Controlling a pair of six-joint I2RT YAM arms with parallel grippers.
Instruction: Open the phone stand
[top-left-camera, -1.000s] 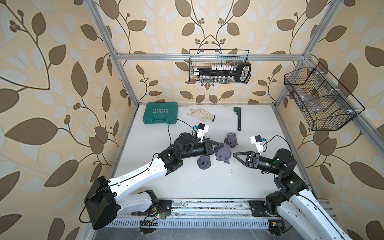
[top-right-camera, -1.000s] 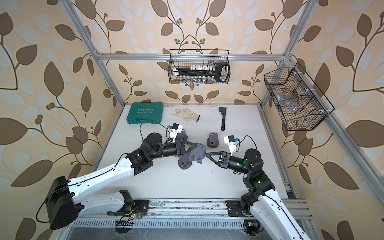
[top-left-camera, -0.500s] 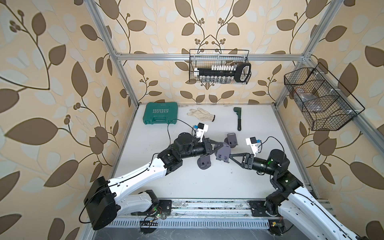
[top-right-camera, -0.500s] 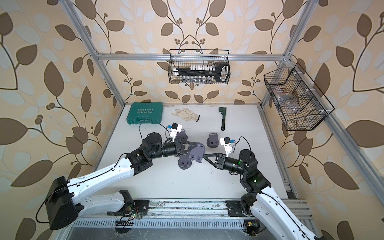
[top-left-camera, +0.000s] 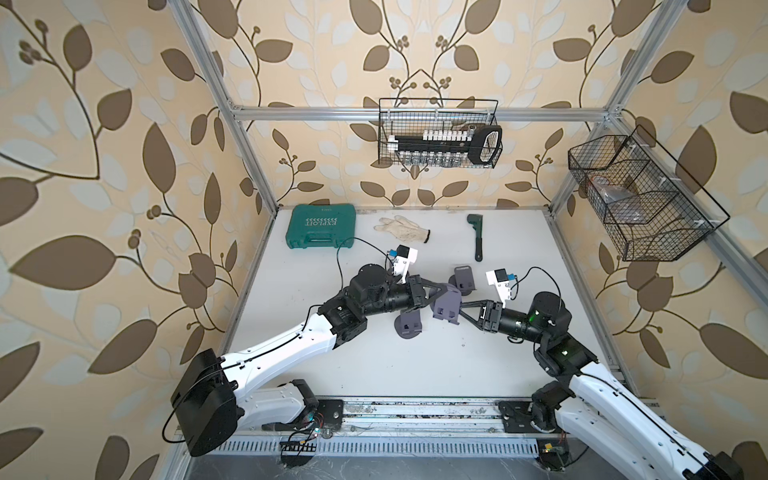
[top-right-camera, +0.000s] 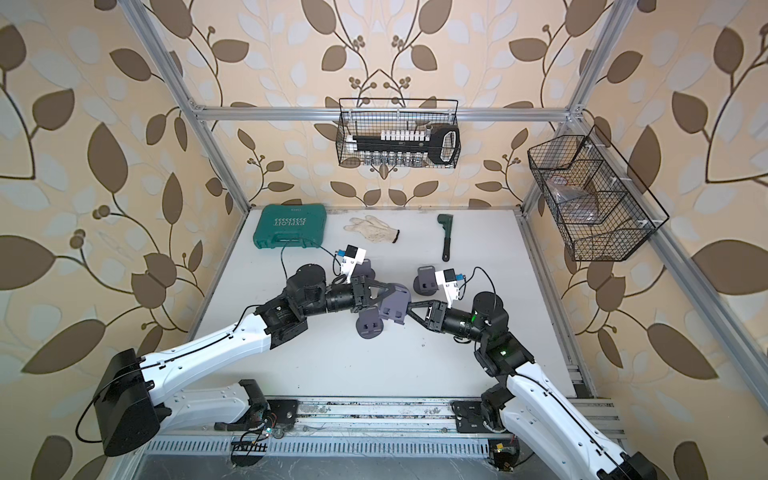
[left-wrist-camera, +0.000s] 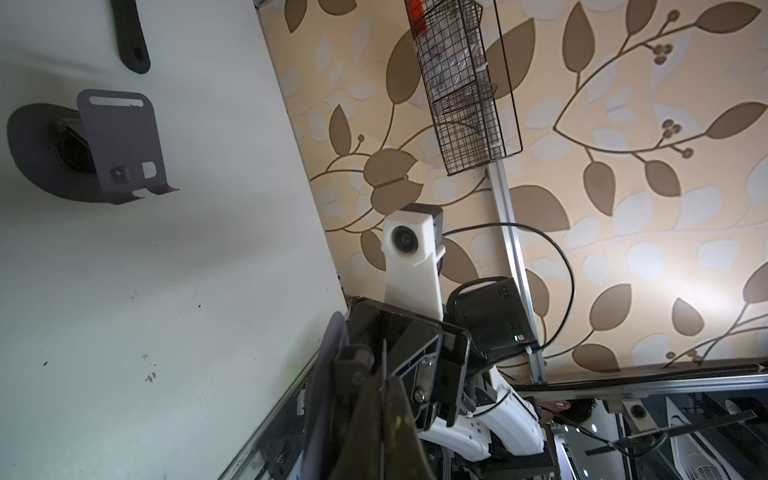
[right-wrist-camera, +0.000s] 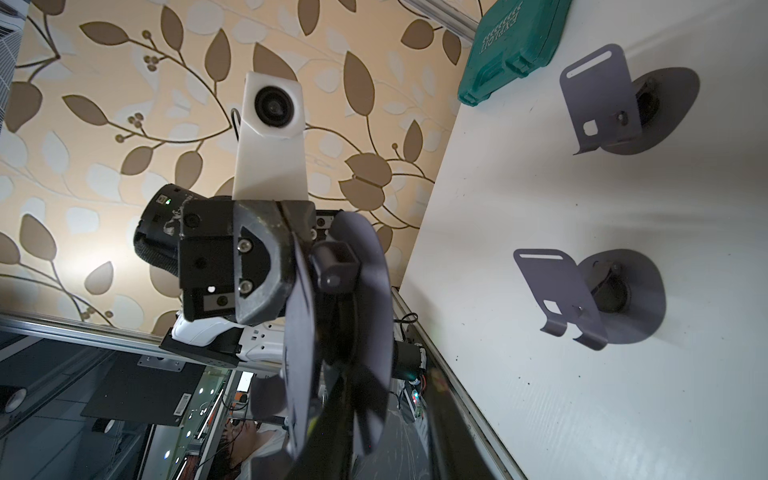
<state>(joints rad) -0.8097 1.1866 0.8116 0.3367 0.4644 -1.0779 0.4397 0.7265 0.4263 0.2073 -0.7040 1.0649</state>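
Left gripper holding phone stand (top-left-camera: 446, 309), right jaws closing at opposite edge, both hang above table (top-left-camera: 415, 365).

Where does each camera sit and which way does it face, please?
Top views: overhead, base side, looking down at the table; both arms show, left gripper and right gripper meet on the held phone stand.
Left wrist: on the left arm, facing the right wrist camera; own fingers show.
Right wrist: on the right arm, facing the left wrist camera; own fingers show.
Shared: both wrist views show the held phone stand.
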